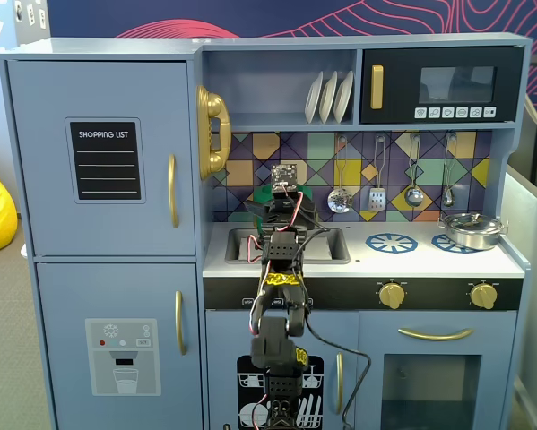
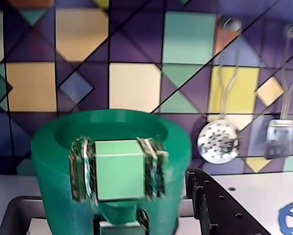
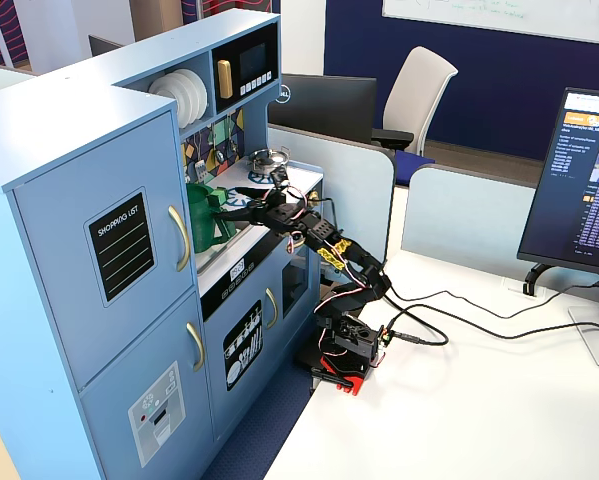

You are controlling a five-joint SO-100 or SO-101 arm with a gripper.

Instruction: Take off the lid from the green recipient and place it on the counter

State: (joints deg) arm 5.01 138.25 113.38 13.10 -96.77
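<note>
The green recipient stands at the left of the white counter, by the grey sink. It fills the lower middle of the wrist view, with its ribbed handle facing me. It also shows in both fixed views. Its mouth reads as a dark hollow, and the lid does not show as a separate thing. My gripper is open, close in front of the pot and level with its upper half. One black finger shows to the pot's right and holds nothing.
A small steel pot sits on the right burner ring. Utensils hang on the tiled back wall behind the counter. White plates stand on the shelf above, beside the microwave. The arm's base stands on a white table.
</note>
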